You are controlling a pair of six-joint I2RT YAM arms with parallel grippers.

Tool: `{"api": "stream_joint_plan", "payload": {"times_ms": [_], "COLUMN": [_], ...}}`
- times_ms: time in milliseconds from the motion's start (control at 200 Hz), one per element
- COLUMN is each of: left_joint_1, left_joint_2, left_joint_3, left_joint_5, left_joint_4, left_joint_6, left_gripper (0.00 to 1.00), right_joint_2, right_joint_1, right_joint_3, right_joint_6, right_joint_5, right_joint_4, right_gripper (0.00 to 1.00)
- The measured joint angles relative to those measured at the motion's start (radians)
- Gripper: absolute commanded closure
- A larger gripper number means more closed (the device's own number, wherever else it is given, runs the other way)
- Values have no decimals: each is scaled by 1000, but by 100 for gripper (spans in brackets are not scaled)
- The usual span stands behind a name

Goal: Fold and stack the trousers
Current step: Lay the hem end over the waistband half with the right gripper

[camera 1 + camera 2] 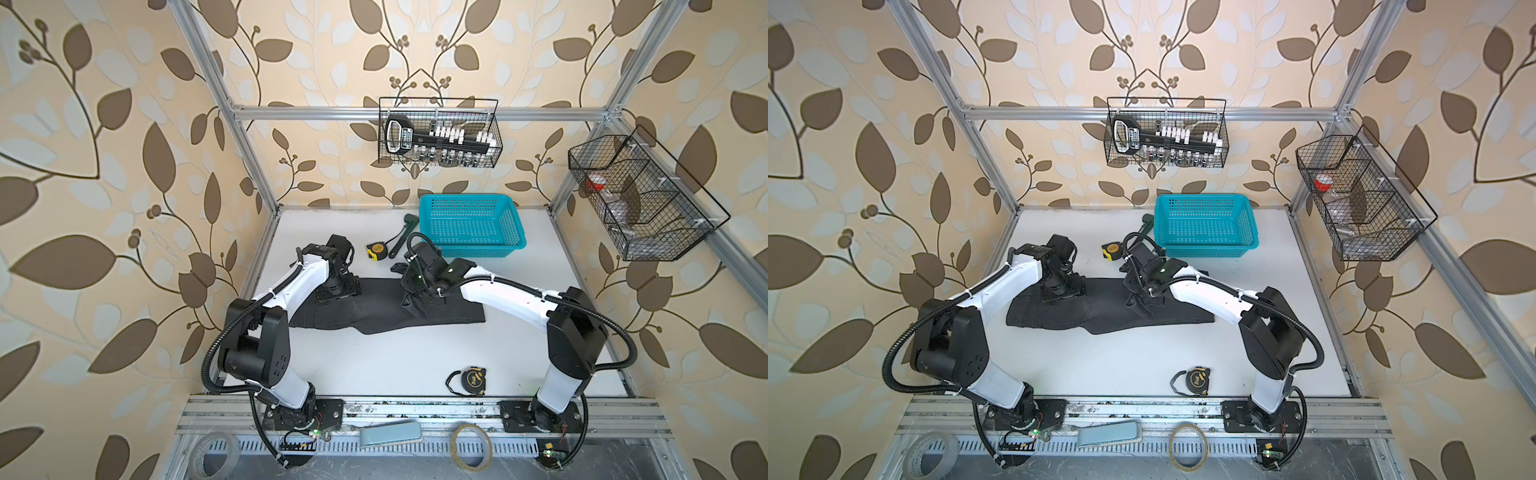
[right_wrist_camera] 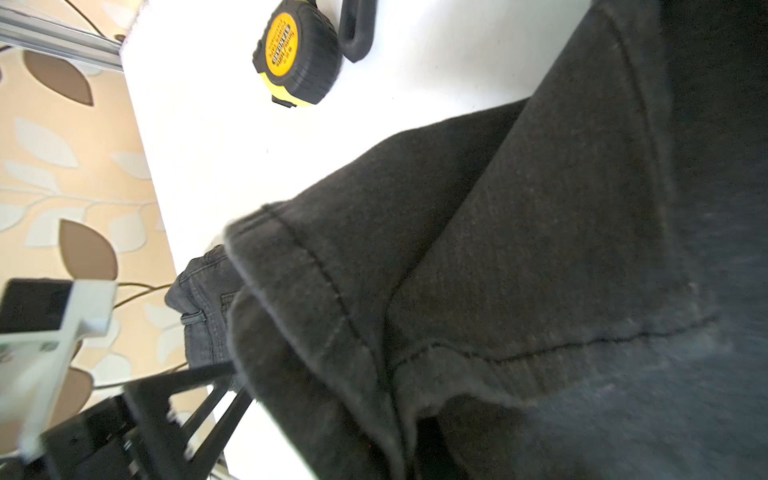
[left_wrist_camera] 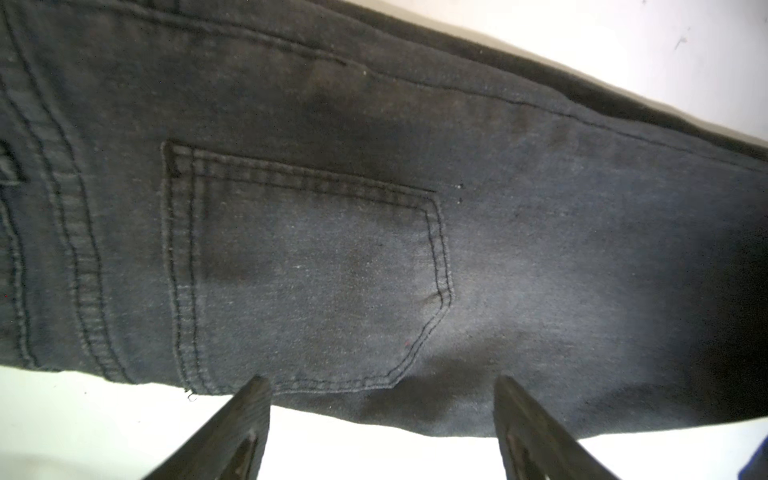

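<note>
Trousers [image 1: 374, 309] [image 1: 1104, 309] lay flat across the middle of the white table [image 1: 395, 361], apart from the turquoise basket [image 1: 478, 250] at the far side. The waistband [image 2: 199, 307] end pointed toward the left arm. The legs ran right, then doubled back over themselves.

Left gripper [image 1: 337, 291] [image 3: 380, 380] stood over the seat of the trousers, at their near edge. Its fingers [image 3: 249, 415] were spread wide, flanking the lower corner of the back pocket [image 3: 307, 270], with nothing between them (whether the tips touched cloth, could not tell).

Right gripper [image 1: 415, 303] [image 1: 1140, 305] was over the legs, jaws all but closed on a bunch of trouser cloth that stood up off the flat layer beneath. In the right wrist view the stitched hems [image 2: 286, 266] hung close before the lens and hid the fingers themselves.

A yellow tape measure [image 1: 377, 250] [image 2: 297, 54] sat on the table just left of the basket, clear of the cloth. A second tape measure [image 1: 471, 380] lay near the front edge, well apart from the trousers.
</note>
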Motion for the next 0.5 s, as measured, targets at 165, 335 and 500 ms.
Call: {"api": "stream_joint_plan", "payload": {"times_ms": [165,335,500], "left_joint_1": [0,0,0], "left_joint_2": [-5,-7,-14], "left_joint_3": [-18,-37,-43], "left_joint_5": [0,-1,-3], "left_joint_4": [5,6,6], "left_joint_6": [0,-4,-5], "left_gripper": [15,15,15], "right_joint_2": [62,125,193], "right_joint_1": [31,55,68], "right_joint_3": [26,58,72], "right_joint_6": [5,5,19], "right_joint_5": [35,50,42], "right_joint_4": [14,16,40], "right_gripper": [81,76,71]}}
